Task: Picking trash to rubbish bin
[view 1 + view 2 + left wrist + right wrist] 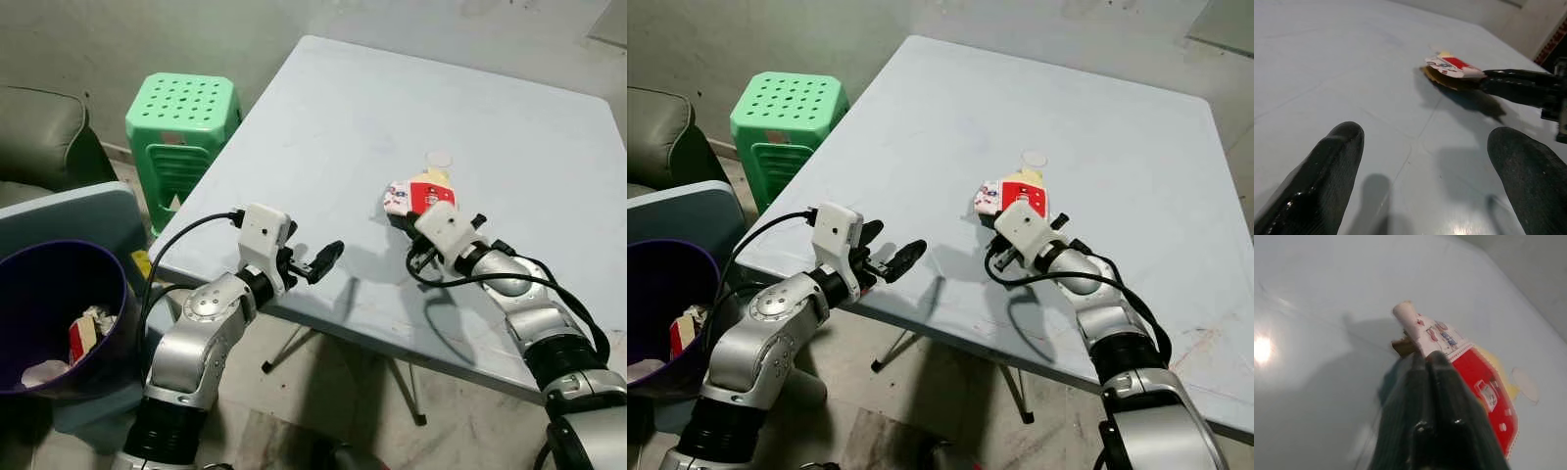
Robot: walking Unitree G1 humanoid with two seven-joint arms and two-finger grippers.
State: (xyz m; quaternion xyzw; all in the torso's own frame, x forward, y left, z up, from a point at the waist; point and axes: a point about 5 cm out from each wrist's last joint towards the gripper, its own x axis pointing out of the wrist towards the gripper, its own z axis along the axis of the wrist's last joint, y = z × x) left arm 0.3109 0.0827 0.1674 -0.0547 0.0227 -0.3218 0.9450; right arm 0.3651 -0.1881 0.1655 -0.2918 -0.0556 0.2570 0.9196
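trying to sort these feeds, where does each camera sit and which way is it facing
Left eye, right eye: on the head, looking down at the pale table; both silver arms show.
Left wrist: along the open left gripper, across the table toward the wrapper.
Right wrist: along the right gripper, shut on the wrapper.
Shared: the wrapper and right gripper appear in every view; the bin appears in the head views.
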